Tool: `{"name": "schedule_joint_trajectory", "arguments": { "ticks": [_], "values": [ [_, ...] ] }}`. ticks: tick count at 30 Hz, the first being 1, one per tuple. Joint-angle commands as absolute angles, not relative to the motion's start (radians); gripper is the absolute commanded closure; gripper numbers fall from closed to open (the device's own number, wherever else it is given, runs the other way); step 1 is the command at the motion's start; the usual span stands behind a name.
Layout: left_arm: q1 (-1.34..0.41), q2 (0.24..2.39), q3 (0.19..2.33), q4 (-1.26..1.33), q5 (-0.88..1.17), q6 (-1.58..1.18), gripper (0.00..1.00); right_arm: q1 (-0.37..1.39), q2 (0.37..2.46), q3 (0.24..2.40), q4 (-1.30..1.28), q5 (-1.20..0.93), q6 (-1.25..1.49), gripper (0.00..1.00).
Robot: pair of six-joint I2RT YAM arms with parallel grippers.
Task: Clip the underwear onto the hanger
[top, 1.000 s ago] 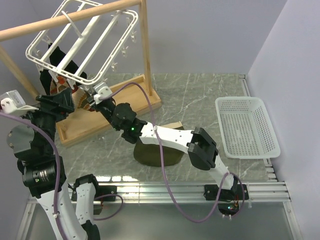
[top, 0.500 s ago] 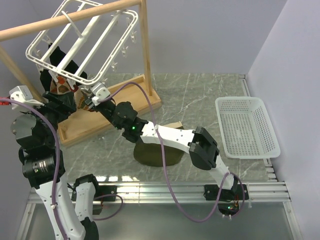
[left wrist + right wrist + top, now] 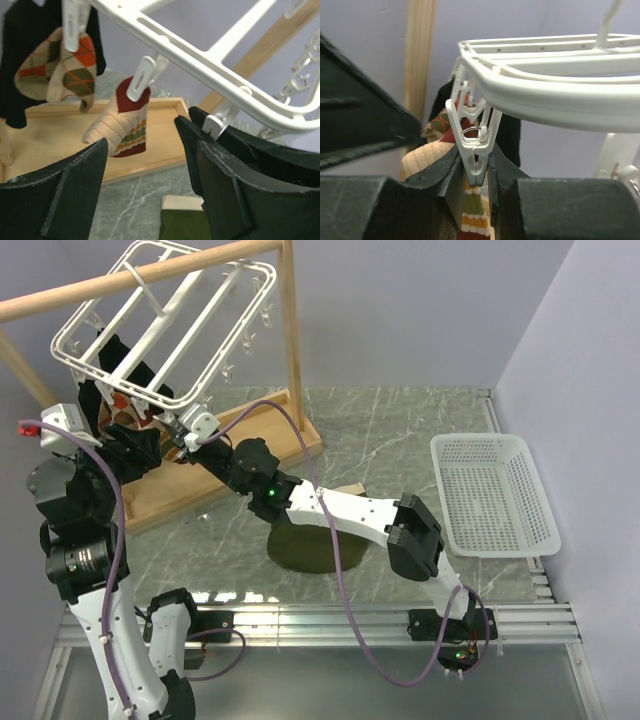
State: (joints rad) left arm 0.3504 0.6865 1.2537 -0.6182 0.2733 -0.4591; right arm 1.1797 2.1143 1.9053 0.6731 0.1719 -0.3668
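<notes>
The white hanger (image 3: pixel 165 325) hangs tilted from the wooden rail. The olive underwear (image 3: pixel 300 552) lies flat on the table under my right forearm; its edge shows low in the left wrist view (image 3: pixel 182 225). My right gripper (image 3: pixel 182 443) is up at the hanger's near rim. In the right wrist view the gripper (image 3: pixel 476 172) has its fingers pressed on both sides of a white clip (image 3: pixel 475 150) whose tips are together. My left gripper (image 3: pixel 148 452) stands just left of it, open (image 3: pixel 150 150), nothing between its fingers.
A striped sock (image 3: pixel 122 125), an argyle sock (image 3: pixel 55 65) and a black garment (image 3: pixel 20 50) hang from other clips. The wooden stand's base tray (image 3: pixel 200 485) lies below them. A white mesh basket (image 3: pixel 492 495) sits at the right. A beige waistband edges the underwear.
My left arm has lowered its gripper toward the hanger's rim. My right gripper's fingers have narrowed onto the clip.
</notes>
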Motion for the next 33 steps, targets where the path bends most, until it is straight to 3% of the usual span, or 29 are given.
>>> {"name": "schedule_joint_trajectory", "arguments": {
  "ticks": [1, 11, 21, 26, 28, 31, 32, 33],
  "values": [
    [0.354, 0.696, 1.295, -0.591, 0.389, -0.355, 0.23, 1.164, 2.022, 1.914, 0.629, 0.081, -0.315, 1.0],
    [0.354, 0.704, 1.318, -0.522, 0.621, -0.212, 0.26, 1.094, 2.023, 2.032, 0.333, -0.172, -0.118, 1.0],
    [0.371, 0.814, 1.413, -0.508, 0.758, -0.207, 0.3, 1.042, 2.02, 2.066, 0.255, -0.282, -0.005, 1.0],
    [0.501, 0.847, 1.431, -0.424, 0.929, -0.308, 0.35, 1.023, 2.026, 2.077, 0.236, -0.334, 0.043, 1.0],
    [0.613, 0.867, 1.405, -0.368, 1.108, -0.41, 0.38, 1.011, 2.028, 2.079, 0.235, -0.339, 0.066, 1.0],
    [0.825, 0.871, 1.25, -0.011, 1.393, -0.769, 0.39, 0.997, 2.031, 2.082, 0.233, -0.354, 0.103, 1.0],
    [0.868, 0.865, 1.202, 0.295, 1.42, -0.902, 0.37, 0.994, 2.034, 2.083, 0.232, -0.359, 0.107, 1.0],
    [0.909, 0.858, 1.168, 0.405, 1.439, -1.057, 0.36, 0.993, 2.034, 2.085, 0.23, -0.367, 0.113, 1.0]
  ]
}}
